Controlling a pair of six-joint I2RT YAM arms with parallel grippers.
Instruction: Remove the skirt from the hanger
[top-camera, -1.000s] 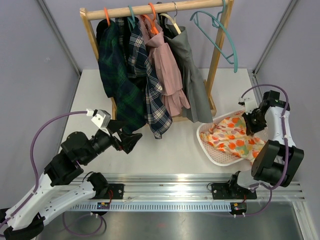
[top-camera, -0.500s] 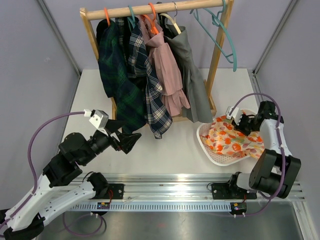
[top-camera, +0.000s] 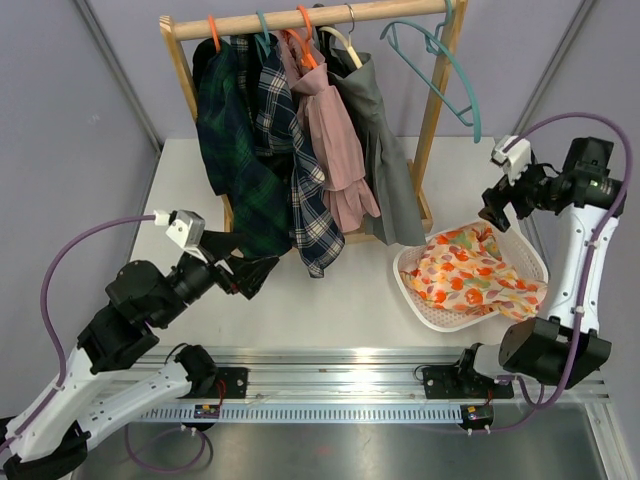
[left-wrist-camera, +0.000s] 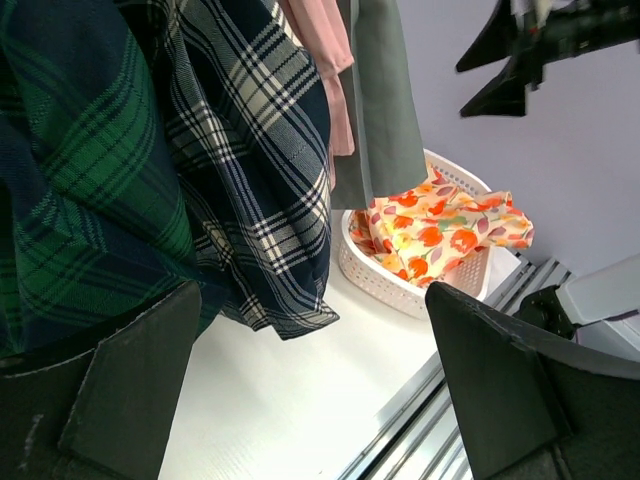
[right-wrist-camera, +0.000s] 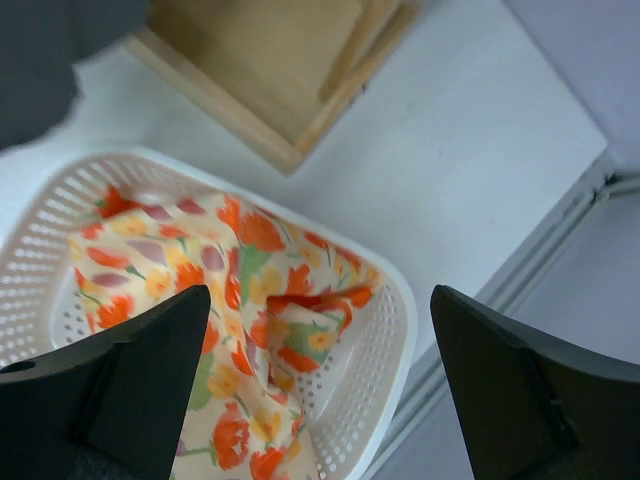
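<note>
- The skirt (top-camera: 468, 275) was seen heaped in the basket (top-camera: 424, 309) — at the right of the counter (top-camera: 360, 290).
- The left end effector (top-camera: 262, 270) and right end effector (top-camera: 494, 212) were held wide open, empty.

Bright even light, soft shadows, sharp focus

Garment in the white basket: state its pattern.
The garment is cream with an orange-red floral print and green leaves; right wrist view shows it best.
</note>
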